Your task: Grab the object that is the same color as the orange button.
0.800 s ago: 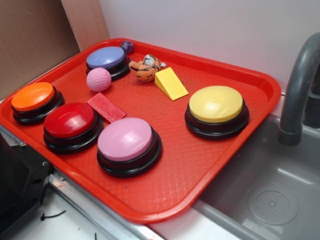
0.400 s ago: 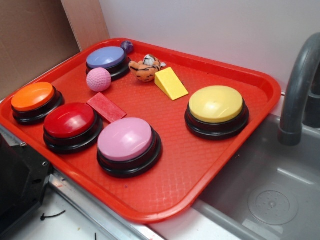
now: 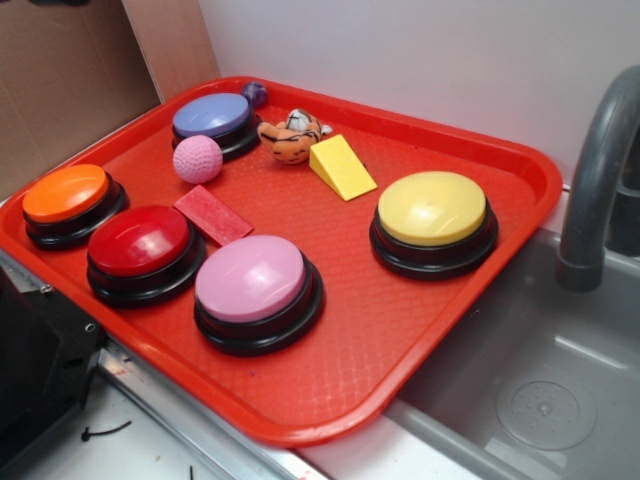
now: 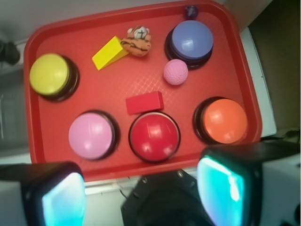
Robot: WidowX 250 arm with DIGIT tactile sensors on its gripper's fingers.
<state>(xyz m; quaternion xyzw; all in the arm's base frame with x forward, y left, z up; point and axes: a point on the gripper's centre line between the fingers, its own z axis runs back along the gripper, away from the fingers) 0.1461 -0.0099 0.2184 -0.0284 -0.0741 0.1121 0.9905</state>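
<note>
The object, a small orange plush tiger [image 3: 292, 137] [image 4: 138, 41], lies at the back of the red tray [image 3: 400, 330] between the purple button and the yellow wedge. The orange button [image 3: 68, 200] [image 4: 225, 120] stands at the tray's left corner. My gripper [image 4: 141, 195] shows only in the wrist view, high above the near side of the tray, open, with nothing between its teal pads [image 4: 225, 190]. It is far from the tiger. In the exterior view the gripper is out of frame.
On the tray also stand a red button [image 3: 140, 250], a pink button [image 3: 255, 290], a yellow button [image 3: 432, 220] and a purple button [image 3: 212, 122]. A pink ball [image 3: 198, 158], red block [image 3: 212, 214] and yellow wedge [image 3: 340, 166] lie between them. A sink with grey faucet [image 3: 600, 180] is at right.
</note>
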